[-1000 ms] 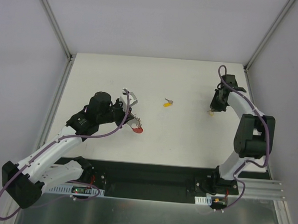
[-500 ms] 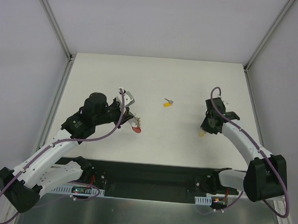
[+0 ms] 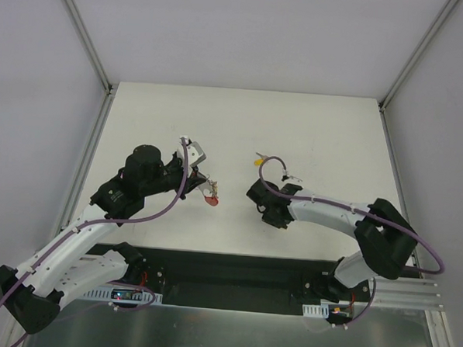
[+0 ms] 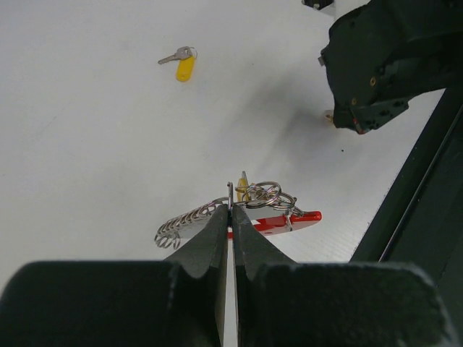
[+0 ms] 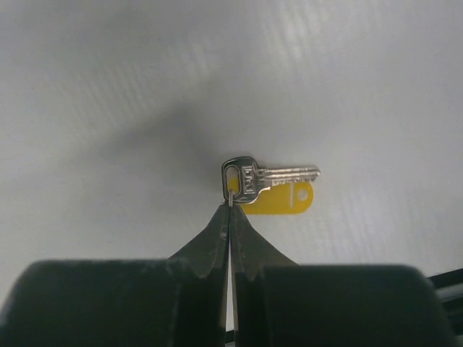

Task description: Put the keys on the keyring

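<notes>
Gleaming silver key (image 5: 269,174) with yellow tag

Silver key (image 5: 271,174) with yellow tag, red-and-grey keyring (image 4: 270,224), plain white table (image 3: 242,120)

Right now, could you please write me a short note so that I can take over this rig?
Left gripper: jaws shut on a metal loop of the keyring.
Right gripper: jaws shut on the head of the held key, low over the table, away from the keyring.
The loose key lies on the table, farther back.
Done: keyring and one key are gripped.
Left to do: thread the held key on, then fetch the loose key. A yellow bit shows among the rings; I cannot tell what it is.
</notes>
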